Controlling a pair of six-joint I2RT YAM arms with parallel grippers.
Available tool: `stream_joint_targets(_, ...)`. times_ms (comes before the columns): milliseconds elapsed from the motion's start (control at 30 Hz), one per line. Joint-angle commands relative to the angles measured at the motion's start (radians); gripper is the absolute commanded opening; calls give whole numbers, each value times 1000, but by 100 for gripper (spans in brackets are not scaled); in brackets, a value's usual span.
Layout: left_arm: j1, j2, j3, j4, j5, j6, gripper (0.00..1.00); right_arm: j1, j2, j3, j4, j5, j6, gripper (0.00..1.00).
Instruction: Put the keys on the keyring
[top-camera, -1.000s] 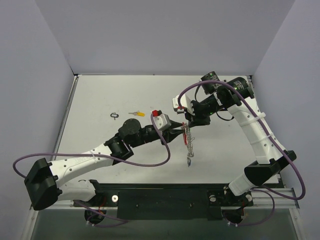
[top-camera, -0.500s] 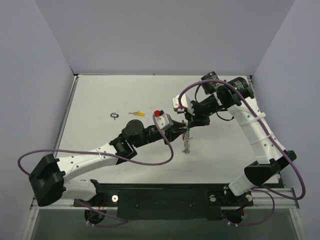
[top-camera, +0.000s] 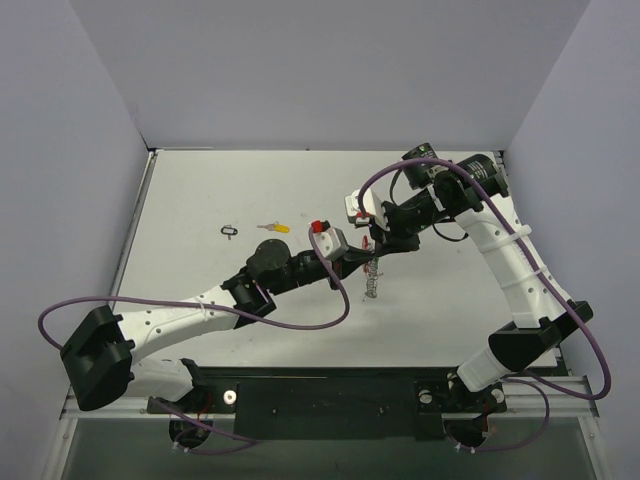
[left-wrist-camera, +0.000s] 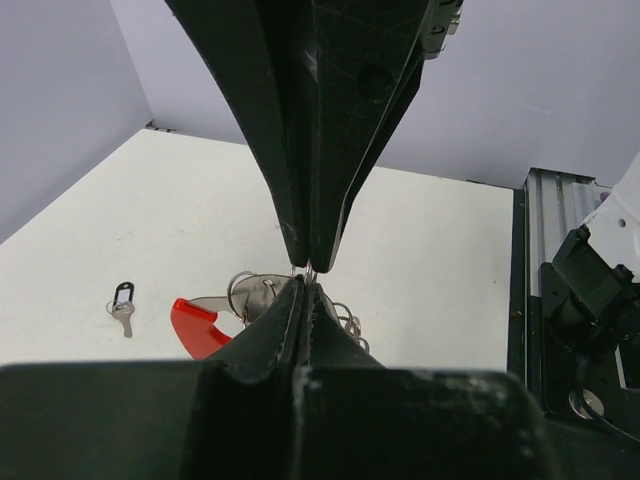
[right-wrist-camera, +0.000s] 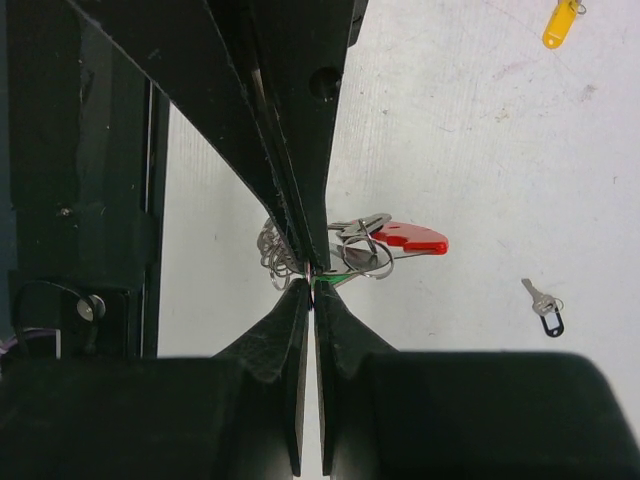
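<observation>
The keyring (top-camera: 371, 283) hangs between both grippers over the table's middle; its silver rings (left-wrist-camera: 248, 293) and curved red piece (left-wrist-camera: 196, 326) show beside the fingertips. My left gripper (left-wrist-camera: 305, 281) is shut on a thin wire of the ring. My right gripper (right-wrist-camera: 314, 285) meets it tip to tip, also shut on that wire. A sliver of a green key (right-wrist-camera: 334, 280) shows right at the tips, next to the red piece (right-wrist-camera: 412, 238). A yellow key (top-camera: 272, 228) lies loose on the table to the left, also in the right wrist view (right-wrist-camera: 560, 22).
A small black loop (top-camera: 230, 231) with a bit of silver on it lies left of the yellow key. The table's left edge (top-camera: 135, 240) meets the grey wall. A metal rail (top-camera: 330, 385) runs along the near edge by the arm bases.
My left gripper has moved up to the right gripper's tips and shut on the ring. The hanging chain has drawn up shorter. The right arm has stayed put.
</observation>
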Motion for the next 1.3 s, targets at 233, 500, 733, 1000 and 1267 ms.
stream_joint_targets(233, 6, -28, -39, 157, -12, -92, 0, -36, -20, 5, -255, -95, 4, 11)
stream_joint_targets(500, 48, -57, -151, 442, 5, -279, 0, -201, -105, -67, -255, -334, -149, 27)
stream_joint_targets(733, 66, -52, -165, 527, 46, -343, 0, -202, -161, -240, -257, -460, -468, 27)
stream_joint_targets(1000, 71, -52, -157, 533, 69, -373, 0, -202, -132, -173, -252, -489, -527, 27)
stream_joint_targets(1267, 72, -49, -152, 538, 83, -390, 0, -204, -106, -133, -251, -494, -505, 27)
